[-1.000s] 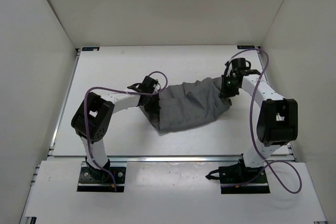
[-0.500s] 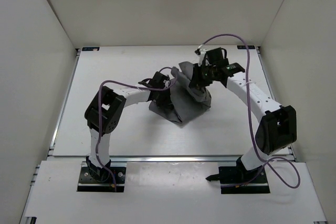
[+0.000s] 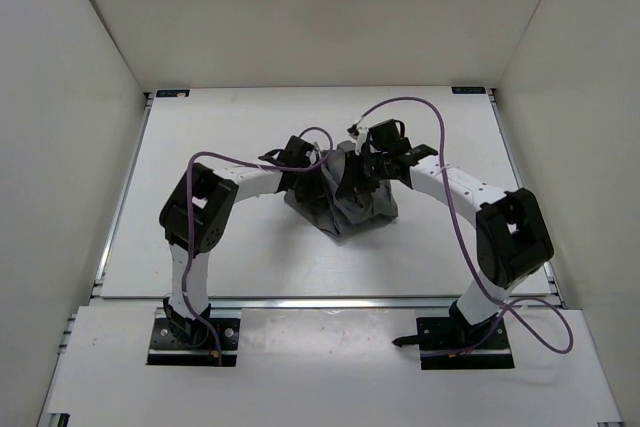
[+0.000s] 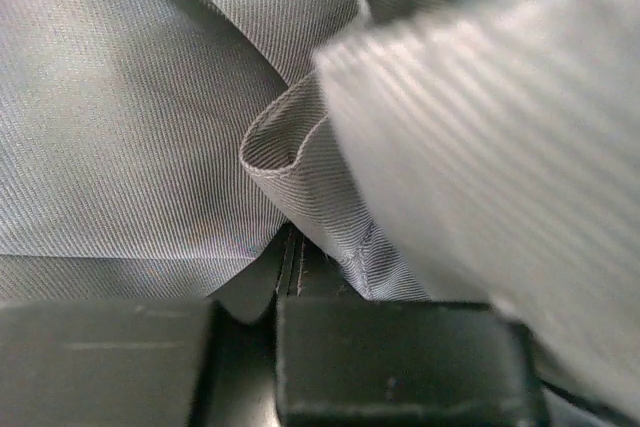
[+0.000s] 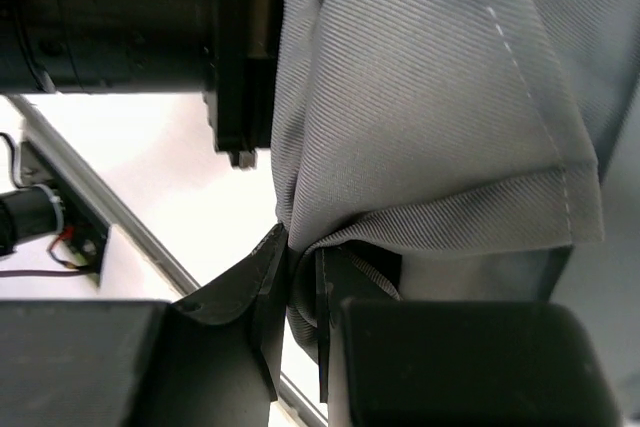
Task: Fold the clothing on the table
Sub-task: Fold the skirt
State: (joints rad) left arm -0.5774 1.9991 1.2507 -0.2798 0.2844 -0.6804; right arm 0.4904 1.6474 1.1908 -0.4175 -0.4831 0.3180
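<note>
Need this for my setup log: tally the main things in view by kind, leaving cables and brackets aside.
Garment: 1
Table: 1
Robot arms: 2 (left arm, right arm)
Total: 4

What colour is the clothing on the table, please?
Mid-grey with a fine ribbed weave; the clothing shows best in the left wrist view.
</note>
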